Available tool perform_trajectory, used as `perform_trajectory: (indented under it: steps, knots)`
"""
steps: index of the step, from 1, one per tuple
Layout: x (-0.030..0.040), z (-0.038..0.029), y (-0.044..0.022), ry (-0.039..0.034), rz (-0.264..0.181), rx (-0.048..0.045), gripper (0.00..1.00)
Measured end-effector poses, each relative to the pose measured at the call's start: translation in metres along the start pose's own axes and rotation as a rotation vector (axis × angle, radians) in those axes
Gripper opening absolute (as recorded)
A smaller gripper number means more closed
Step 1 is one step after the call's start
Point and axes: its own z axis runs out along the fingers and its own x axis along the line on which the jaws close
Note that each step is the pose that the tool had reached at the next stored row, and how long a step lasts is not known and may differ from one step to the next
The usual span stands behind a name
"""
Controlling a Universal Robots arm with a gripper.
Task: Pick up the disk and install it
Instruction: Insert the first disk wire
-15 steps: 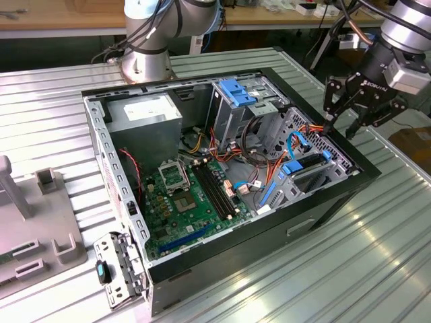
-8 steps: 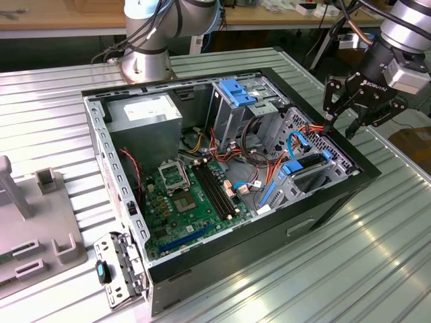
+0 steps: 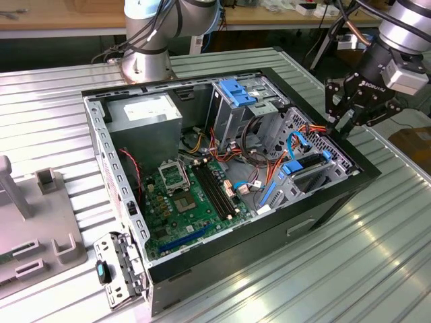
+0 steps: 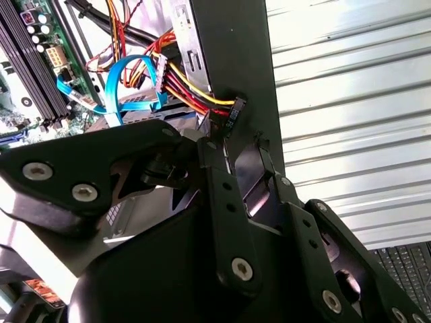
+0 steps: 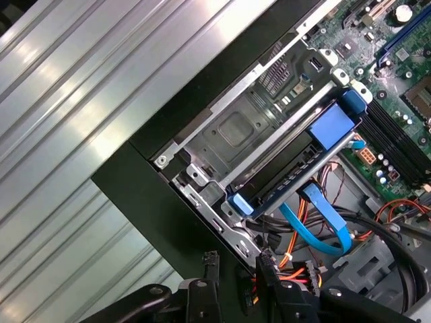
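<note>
The disk (image 3: 304, 165), framed by its blue carrier, lies slotted in the metal drive bay (image 3: 316, 182) on the side of the open computer case (image 3: 222, 182) toward the exterior view's right. The first wrist view shows the disk (image 5: 286, 168) edge-on inside the bay, blue handle toward the motherboard, with a blue flat cable (image 5: 323, 222) beside it. My gripper (image 3: 339, 126) hangs above the case's rim just beyond that bay, partly closed. Its fingertips (image 5: 210, 261) hover over the black case edge, close to red, yellow and orange wires (image 4: 188, 91).
A green motherboard (image 3: 188, 195) fills the case floor; a grey power supply (image 3: 145, 111) sits at the back. A tall metal cage with a blue top (image 3: 239, 94) stands mid-case. The arm's base (image 3: 145, 64) is behind the case. A grey fixture (image 3: 40, 222) lies on the ribbed metal table (image 3: 377, 256).
</note>
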Motion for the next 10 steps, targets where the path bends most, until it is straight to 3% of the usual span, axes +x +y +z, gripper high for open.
perform_trajectory:
  steps: [6, 7, 10]
  knots:
    - [-0.0001, 0.0001, -0.0001, -0.0001, 0.000, 0.0001, 0.34]
    - [-0.0001, 0.0001, -0.0002, -0.0001, 0.000, 0.0000, 0.27]
    - [-0.0011, 0.0002, 0.0007, 0.0000, 0.000, 0.0000, 0.27]
